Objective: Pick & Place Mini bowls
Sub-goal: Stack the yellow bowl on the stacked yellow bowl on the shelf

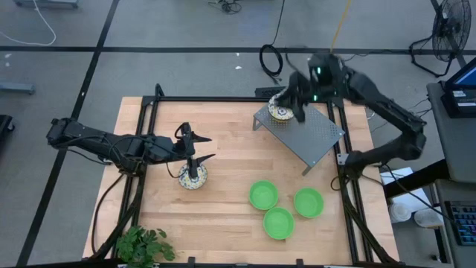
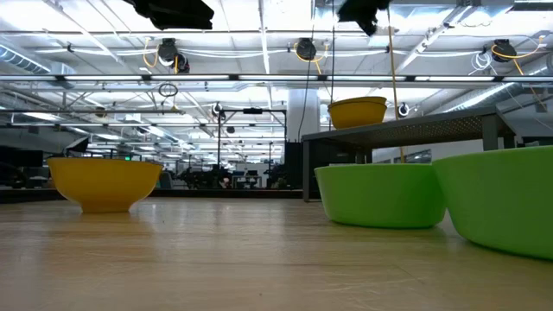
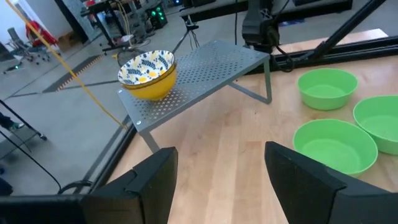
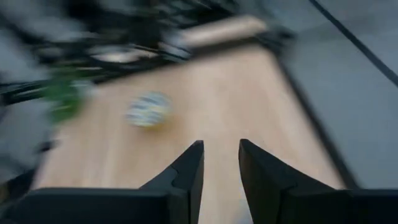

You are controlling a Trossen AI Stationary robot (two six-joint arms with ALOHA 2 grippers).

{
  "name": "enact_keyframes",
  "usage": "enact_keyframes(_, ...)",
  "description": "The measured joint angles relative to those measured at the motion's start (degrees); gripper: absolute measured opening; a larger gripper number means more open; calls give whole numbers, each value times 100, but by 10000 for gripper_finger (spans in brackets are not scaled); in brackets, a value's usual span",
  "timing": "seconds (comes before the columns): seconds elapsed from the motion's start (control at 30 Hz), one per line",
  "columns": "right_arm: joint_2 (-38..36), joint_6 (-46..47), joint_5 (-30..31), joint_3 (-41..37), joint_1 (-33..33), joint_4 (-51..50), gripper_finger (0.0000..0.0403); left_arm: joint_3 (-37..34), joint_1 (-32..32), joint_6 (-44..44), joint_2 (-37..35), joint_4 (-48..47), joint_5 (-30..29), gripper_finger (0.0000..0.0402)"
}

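One patterned mini bowl point(image 1: 280, 112), yellow outside, sits on its base on the far end of the grey perforated rack point(image 1: 305, 134); the left wrist view shows this rack bowl point(image 3: 147, 73) too. My right gripper point(image 4: 221, 165) hovers above it, its blurred fingers slightly apart with nothing between them. A second patterned bowl point(image 1: 193, 176) stands on the table at centre left. My left gripper point(image 3: 221, 180) is open and hangs above it, clear of it. Three green bowls point(image 1: 263, 195), point(image 1: 308, 202), point(image 1: 278, 222) stand together at the near right.
The rack stands on thin legs point(image 3: 267, 81) at the far right of the wooden table point(image 1: 230, 134). A green plant point(image 1: 145, 246) sits at the near left corner. A black frame point(image 1: 223, 100) runs along the table's edges. Bare wood lies between the patterned bowl and the green bowls.
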Motion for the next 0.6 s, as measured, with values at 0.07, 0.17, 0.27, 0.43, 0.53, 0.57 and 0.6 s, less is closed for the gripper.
enact_keyframes(0.07,-318,-95,-280,-601,497,835,87,0,0,4,0,0,0,243)
enact_keyframes(0.17,-787,-120,-318,-1711,1230,2387,86,0,-2,-75,0,-34,1,244)
enact_keyframes(0.27,-1116,-103,-316,-2810,1908,3958,86,0,-1,-573,2,-229,7,244)
enact_keyframes(0.43,-1331,-372,-286,-4301,2812,6138,86,0,0,-2047,2,-1281,19,244)
enact_keyframes(0.53,-1334,-658,129,-4796,3181,6883,86,0,0,-2930,2,-2206,20,244)
enact_keyframes(0.57,-1333,-726,352,-4870,3274,6932,86,0,0,-3207,2,-2478,20,244)
enact_keyframes(0.6,-1330,-780,587,-4902,3357,6933,86,0,0,-3492,2,-2740,18,244)
